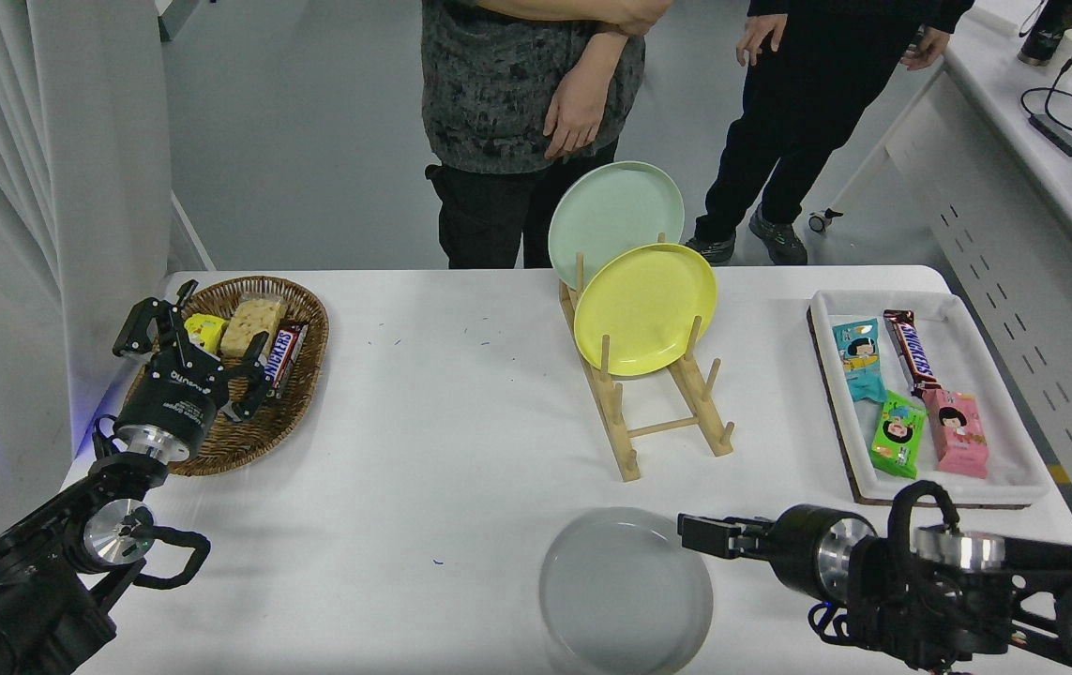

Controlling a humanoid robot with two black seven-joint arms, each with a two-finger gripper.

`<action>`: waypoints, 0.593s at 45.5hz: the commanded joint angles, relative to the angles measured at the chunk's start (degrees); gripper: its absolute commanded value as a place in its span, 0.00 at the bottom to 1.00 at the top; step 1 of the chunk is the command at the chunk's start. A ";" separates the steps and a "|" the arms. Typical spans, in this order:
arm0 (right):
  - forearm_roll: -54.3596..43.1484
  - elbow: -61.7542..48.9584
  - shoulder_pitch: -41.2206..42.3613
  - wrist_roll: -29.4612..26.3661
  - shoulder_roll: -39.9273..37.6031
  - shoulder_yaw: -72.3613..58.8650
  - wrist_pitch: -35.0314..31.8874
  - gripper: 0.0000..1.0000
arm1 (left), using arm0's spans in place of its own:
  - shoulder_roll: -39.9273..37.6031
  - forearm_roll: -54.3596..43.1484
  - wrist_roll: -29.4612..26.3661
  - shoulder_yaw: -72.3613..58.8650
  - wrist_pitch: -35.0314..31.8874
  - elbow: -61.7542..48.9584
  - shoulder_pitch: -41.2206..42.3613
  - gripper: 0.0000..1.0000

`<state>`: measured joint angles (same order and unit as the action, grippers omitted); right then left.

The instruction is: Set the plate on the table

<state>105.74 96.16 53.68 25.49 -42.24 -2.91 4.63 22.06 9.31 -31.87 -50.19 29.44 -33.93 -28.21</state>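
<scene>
White worktop (460,422) fills the view; the plate (626,591) is seen lying flat at its near edge. The right claw (697,532), seemingly emptied, hovers just beside it; withdrawal is judged next.

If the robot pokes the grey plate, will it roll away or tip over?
Probably neither. The round, matte light-grey plate lies flat on the white table, so a poke would likely just slide it. It looks stiff, not floppy. Its low rim gives little to grab. The right claw is beside it, apart.
</scene>
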 commanded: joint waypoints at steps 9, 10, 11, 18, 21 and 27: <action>-31.79 -2.11 25.05 -3.25 -4.61 -18.87 0.64 1.00 | 0.00 0.01 -0.03 -0.09 0.00 0.00 0.00 0.98; -33.04 -2.63 25.94 -3.51 -4.61 -19.50 0.55 1.00 | 0.00 0.01 0.06 -0.09 0.00 0.00 0.00 0.98; -34.18 -3.42 26.64 -3.87 -4.52 -20.11 0.47 1.00 | 0.00 -0.08 0.06 -0.09 0.00 0.00 0.00 0.98; -43.59 -7.91 32.89 -7.21 -3.03 -24.95 -0.76 1.00 | 0.00 0.00 0.06 -0.09 0.00 0.00 0.00 0.98; -48.58 -9.66 34.55 -7.38 -1.01 -26.35 -2.17 1.00 | 0.00 -0.08 -0.03 -0.09 0.00 0.00 0.00 0.98; -66.04 -16.32 35.71 -7.30 -0.12 -28.29 -6.90 1.00 | 0.00 0.00 -0.03 -0.09 0.00 0.00 0.00 0.98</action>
<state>62.59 88.21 83.93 19.65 -44.12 -26.12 2.97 22.06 9.27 -31.86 -50.25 29.44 -33.93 -28.21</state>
